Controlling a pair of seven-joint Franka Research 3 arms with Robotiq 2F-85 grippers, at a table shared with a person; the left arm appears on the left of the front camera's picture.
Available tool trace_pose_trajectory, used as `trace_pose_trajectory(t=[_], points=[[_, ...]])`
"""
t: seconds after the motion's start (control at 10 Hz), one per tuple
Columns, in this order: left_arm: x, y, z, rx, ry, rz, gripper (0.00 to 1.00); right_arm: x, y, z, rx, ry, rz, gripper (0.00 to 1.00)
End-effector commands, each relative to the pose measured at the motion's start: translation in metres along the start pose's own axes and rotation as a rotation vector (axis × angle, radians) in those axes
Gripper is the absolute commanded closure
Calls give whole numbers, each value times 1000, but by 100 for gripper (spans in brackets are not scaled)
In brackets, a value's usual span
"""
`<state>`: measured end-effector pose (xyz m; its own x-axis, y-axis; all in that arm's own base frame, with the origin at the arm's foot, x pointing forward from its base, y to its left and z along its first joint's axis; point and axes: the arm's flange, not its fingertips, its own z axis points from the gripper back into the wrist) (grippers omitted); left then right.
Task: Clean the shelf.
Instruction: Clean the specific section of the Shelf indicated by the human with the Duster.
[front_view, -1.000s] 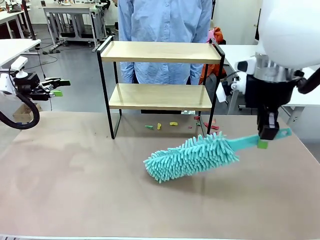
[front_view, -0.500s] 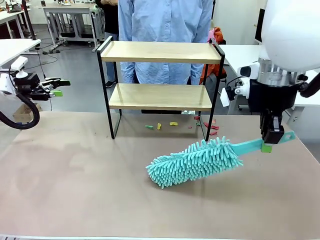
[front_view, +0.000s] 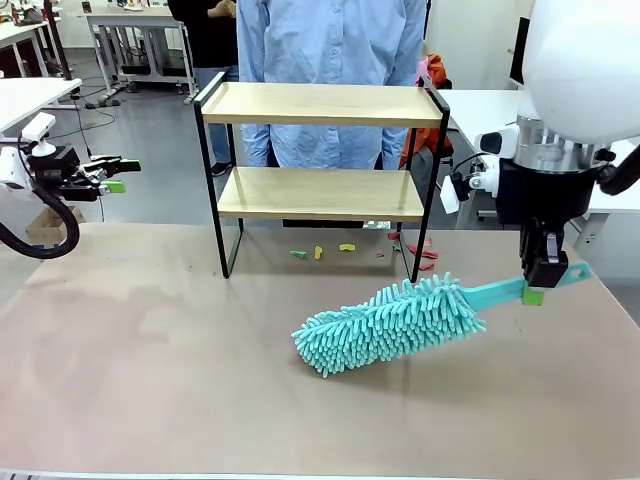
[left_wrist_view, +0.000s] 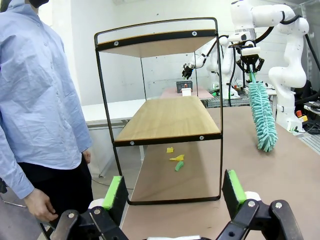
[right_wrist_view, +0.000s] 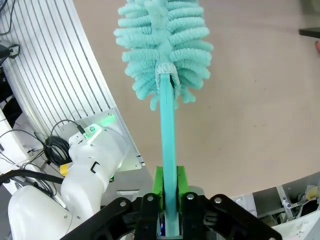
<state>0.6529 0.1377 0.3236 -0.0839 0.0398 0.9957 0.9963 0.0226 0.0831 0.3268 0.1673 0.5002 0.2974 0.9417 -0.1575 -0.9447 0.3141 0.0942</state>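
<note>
right gripper (front_view: 535, 285) is clamped on the handle end of the teal duster (front_view: 390, 322), head low over the table (front_view: 150, 380), right of centre. can't tell if the tip touches. left gripper (front_view: 112, 175) has its jaws apart, empty, off the far-left corner. shelf (front_view: 320, 195) stands mid far edge, person (front_view: 330, 60) right behind it.

risks:
- grip sits far out on a thin handle, so pressing on a board could twist it in the pads
- fluffy head could snag the black frame and shove the light shelf toward the person
- coloured scraps (front_view: 320, 252) under the shelf could scatter

top board's upper face shows from the front, and it looks bare. scraps are too small to identify.
</note>
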Motion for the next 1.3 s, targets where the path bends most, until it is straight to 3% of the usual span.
trace_pose_trajectory(t=[0.0,1.2], points=[[4,-2,-2,6,-2,-15,0,3,1,5,-14,-7,-9,87],[4,-2,-2,6,-2,-15,0,3,1,5,-14,-7,-9,87]])
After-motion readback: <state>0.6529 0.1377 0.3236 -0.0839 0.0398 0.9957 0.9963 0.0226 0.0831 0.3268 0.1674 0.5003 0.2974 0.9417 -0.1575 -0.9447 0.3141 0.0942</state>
